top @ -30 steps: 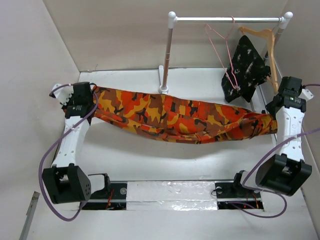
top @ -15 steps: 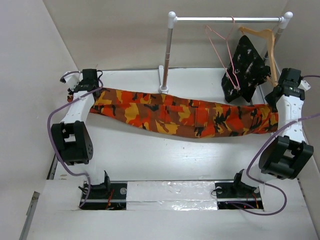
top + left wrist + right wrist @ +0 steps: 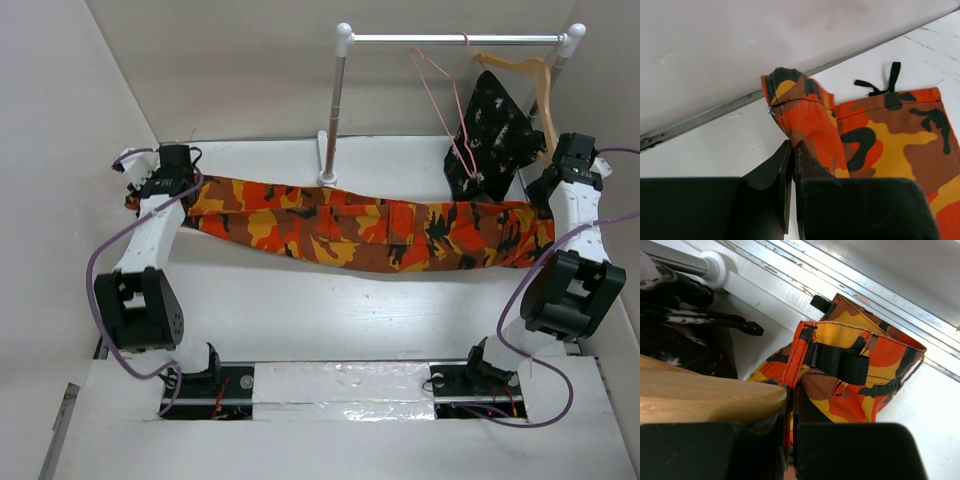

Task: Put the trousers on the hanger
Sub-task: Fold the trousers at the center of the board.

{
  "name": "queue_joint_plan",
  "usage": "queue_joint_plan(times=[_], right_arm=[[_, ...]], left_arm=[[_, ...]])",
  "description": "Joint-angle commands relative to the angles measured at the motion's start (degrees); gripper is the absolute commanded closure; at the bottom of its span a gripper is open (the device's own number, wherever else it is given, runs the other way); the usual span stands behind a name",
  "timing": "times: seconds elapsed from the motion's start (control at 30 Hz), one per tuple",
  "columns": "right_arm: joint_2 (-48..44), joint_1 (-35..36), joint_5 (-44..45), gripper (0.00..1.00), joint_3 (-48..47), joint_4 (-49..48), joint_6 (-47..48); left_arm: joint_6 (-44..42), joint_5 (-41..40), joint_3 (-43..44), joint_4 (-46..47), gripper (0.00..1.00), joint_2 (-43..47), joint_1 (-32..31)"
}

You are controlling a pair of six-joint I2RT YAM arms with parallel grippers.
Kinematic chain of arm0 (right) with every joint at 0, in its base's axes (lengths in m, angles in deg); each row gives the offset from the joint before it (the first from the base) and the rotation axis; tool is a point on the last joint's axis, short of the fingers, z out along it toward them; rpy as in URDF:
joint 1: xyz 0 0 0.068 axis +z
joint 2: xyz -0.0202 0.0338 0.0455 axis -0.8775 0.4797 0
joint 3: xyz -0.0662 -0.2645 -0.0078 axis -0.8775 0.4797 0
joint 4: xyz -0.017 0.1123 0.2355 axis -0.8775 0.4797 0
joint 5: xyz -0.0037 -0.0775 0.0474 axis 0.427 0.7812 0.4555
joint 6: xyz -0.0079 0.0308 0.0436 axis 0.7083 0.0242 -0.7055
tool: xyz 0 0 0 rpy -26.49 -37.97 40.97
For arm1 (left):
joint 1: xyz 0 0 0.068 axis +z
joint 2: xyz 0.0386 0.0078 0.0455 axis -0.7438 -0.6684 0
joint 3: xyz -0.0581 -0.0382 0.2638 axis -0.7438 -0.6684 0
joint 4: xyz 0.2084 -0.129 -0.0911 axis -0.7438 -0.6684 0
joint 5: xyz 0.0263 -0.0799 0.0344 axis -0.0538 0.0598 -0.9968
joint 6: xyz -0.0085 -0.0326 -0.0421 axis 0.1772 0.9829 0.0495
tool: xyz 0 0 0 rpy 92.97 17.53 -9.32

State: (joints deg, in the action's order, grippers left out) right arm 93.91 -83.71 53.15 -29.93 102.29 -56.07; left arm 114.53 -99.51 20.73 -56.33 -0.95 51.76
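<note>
Your left fingers (image 3: 777, 175) and right fingers (image 3: 805, 415) are each pinched tight on one end of the trousers (image 3: 370, 235). This spans them along the worktop's (image 3: 330, 310) far edge, likely to straighten them for the hanger (image 3: 445, 105) at the far-right corner. The orange-black camouflage cloth is nearly flat and sags slightly.

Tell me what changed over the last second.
The trousers went from a sagging drape to a straighter, tauter band and shifted toward the rail, as the left hand and right hand carried their ends away from the arm bases. Both hands stayed shut on the cloth. The pink wire hanger, wooden hanger and black speckled garment hang as before.
</note>
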Motion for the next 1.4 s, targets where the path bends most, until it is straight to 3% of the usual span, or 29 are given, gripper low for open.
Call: queue_joint_plan(times=[0.0,0.13,0.27,0.43,0.9,1.07,1.13,1.17,1.2,1.37], right_arm=[[-1.1,-0.7,1.1,1.0,0.6,-7.9,-1.6],[-1.2,-0.7,0.2,1.0,1.1,-8.3,-2.1],[-1.1,-0.7,0.5,1.0,1.4,-9.1,-1.8],[0.7,-0.7,1.0,1.0,0.0,-9.7,-0.8],[10.3,-1.3,3.3,1.0,-6.2,-12.6,2.7],[13.0,-1.3,0.4,1.0,-8.6,-13.5,0.8],[13.4,-1.3,-0.4,1.0,-9.9,-14.2,0.3],[13.3,-1.3,-1.7,0.89,-10.1,-14.6,0.2],[13.4,-0.5,-2.2,0.8,-10.3,-14.8,0.2],[11.1,0.7,-4.8,0.43,-9.1,-17.3,-1.7]], left_arm=[[0.1,-5.2,-3.4,-2.1,1.0,9.0,0.6],[-4.0,-5.3,-8.4,1.8,1.0,13.3,0.6],[-3.8,-3.0,-6.0,1.4,1.0,8.0,0.6],[-3.8,-2.7,4.8,-0.5,1.0,-4.3,0.6],[-9.7,1.3,29.1,2.2,1.0,-26.5,0.6],[-10.9,0.7,38.7,-0.2,0.77,-35.2,0.6],[-10.9,2.3,39.2,0.0,0.55,-35.5,0.6],[-11.0,3.2,39.0,0.5,0.43,-35.3,0.6],[-10.8,4.0,38.6,0.8,0.38,-34.9,0.6],[-8.6,4.5,30.0,2.8,0.37,-27.6,0.1]])
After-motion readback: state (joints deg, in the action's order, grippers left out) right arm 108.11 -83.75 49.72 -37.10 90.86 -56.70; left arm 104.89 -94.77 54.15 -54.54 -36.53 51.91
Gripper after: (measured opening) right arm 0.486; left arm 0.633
